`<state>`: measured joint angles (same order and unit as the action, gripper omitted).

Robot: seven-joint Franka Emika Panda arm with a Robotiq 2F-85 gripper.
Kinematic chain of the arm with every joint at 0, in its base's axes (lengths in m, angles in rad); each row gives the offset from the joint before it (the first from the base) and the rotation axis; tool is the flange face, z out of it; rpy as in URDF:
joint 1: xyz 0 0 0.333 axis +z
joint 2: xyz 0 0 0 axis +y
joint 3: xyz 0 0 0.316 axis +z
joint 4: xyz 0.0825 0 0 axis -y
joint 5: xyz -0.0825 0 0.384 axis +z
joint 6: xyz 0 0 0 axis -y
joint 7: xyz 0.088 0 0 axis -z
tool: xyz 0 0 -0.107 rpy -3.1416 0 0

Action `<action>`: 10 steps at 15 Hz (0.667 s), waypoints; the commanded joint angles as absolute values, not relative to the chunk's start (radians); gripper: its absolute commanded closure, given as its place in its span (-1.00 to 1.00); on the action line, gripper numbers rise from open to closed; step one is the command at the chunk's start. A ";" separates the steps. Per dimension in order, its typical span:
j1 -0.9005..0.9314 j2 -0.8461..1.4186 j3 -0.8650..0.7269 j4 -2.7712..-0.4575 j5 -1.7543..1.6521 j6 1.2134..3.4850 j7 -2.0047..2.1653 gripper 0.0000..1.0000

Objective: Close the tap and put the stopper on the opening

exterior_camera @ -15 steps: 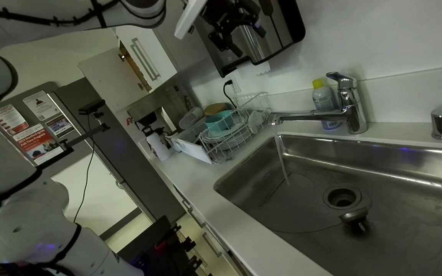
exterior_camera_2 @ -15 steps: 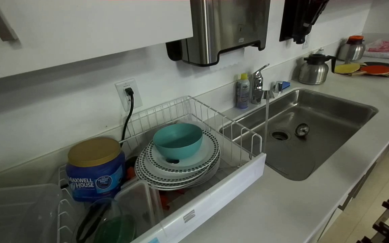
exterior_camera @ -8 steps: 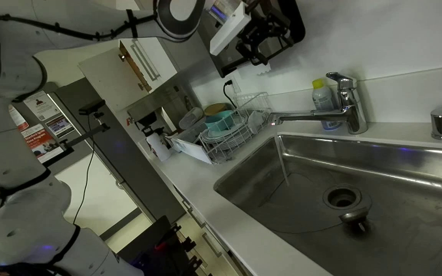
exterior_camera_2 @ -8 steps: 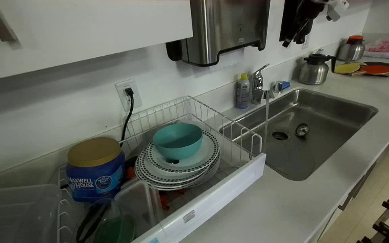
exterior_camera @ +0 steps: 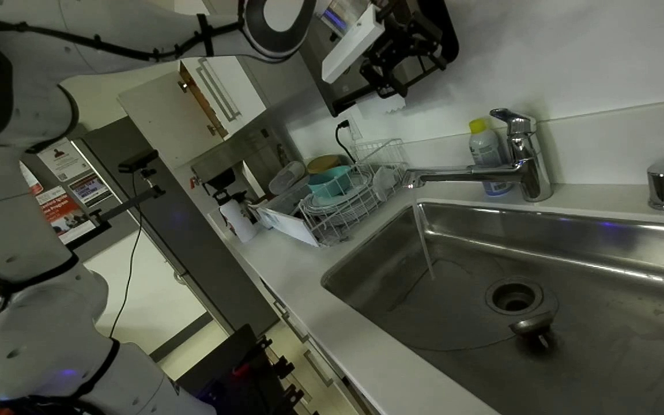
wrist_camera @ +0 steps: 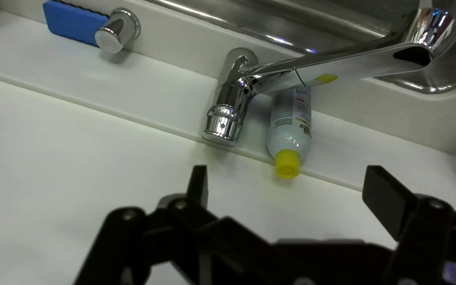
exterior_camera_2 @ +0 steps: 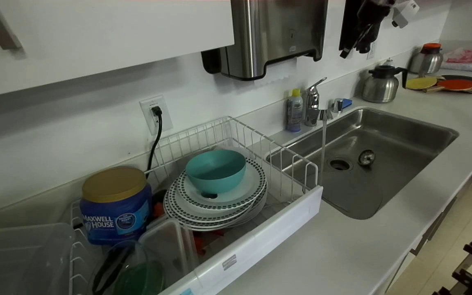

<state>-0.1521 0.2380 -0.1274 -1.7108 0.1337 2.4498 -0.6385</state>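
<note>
Wrist view: gripper clr of tap

Wall: white, fitted with a power outlet and steel-fronted dispenser. Overhead cabinets: white, metal-handled; one door standing open. Counter: pale, running along the wall, base units beneath. Tall grey unit: posted notices alongside. Floor: beige, joint lines visible. Lighting: dim, with shadow under the cabinets.

White counter: sink is set in
Near sink: tap, bottle, steel jug, dish rack are placed
</note>
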 commanded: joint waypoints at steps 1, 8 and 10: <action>-0.200 0.353 -0.088 -1.571 0.165 2.408 -0.627 -1.00; -0.253 0.520 -0.038 -1.398 0.152 2.411 -0.582 -0.31; -0.265 0.556 -0.024 -1.360 0.151 2.418 -0.569 0.01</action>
<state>-0.2389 0.4945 -0.0543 -1.4555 0.1460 2.4470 -0.5981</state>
